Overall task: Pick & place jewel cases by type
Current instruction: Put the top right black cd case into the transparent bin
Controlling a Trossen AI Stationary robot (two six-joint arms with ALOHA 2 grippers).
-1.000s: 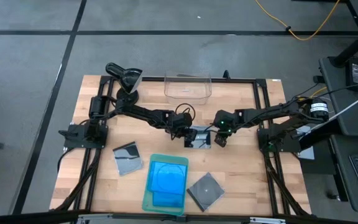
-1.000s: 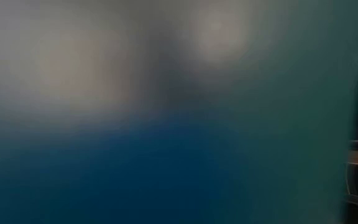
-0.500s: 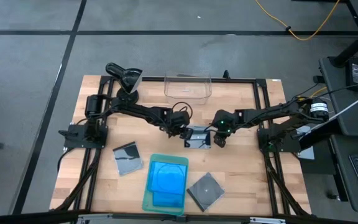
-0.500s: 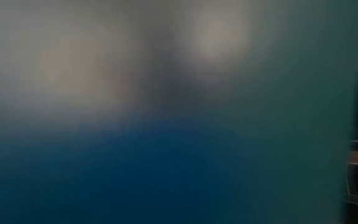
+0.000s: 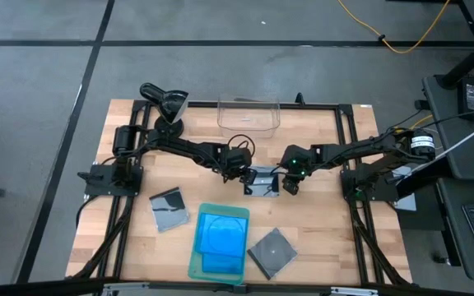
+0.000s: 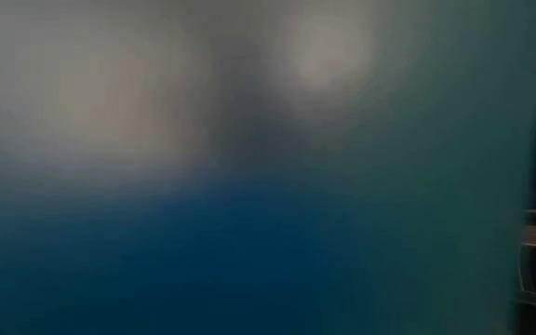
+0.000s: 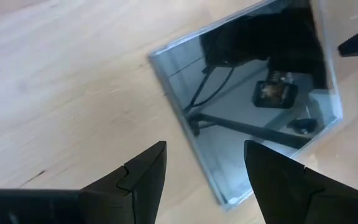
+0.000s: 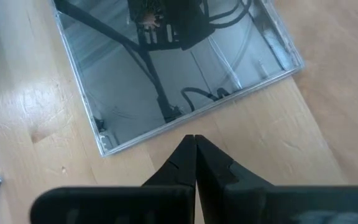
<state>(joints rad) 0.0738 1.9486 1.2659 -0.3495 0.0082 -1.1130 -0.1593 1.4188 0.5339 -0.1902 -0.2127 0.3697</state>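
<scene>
1. Landmark: clear jewel case (image 5: 263, 182) lying flat at the centre of the desk (image 5: 319, 222).
2. Left hand (image 7: 205, 167): fingers spread, just beside the case's left edge, holding nothing.
3. Right hand (image 8: 195, 151): fingers pressed together, just beside the case's right edge.
4. Blue jewel cases (image 5: 221, 233): stacked on the green tray (image 5: 194, 261), nearer the front than the landmark.

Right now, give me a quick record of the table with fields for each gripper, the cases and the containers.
left gripper: open, at one edge of the centre case
right gripper: shut, beside the opposite edge
grey cases: centre case, one near left, one near right
blue cases: stacked on green tray
clear bin: far edge
low view: blocked
</scene>
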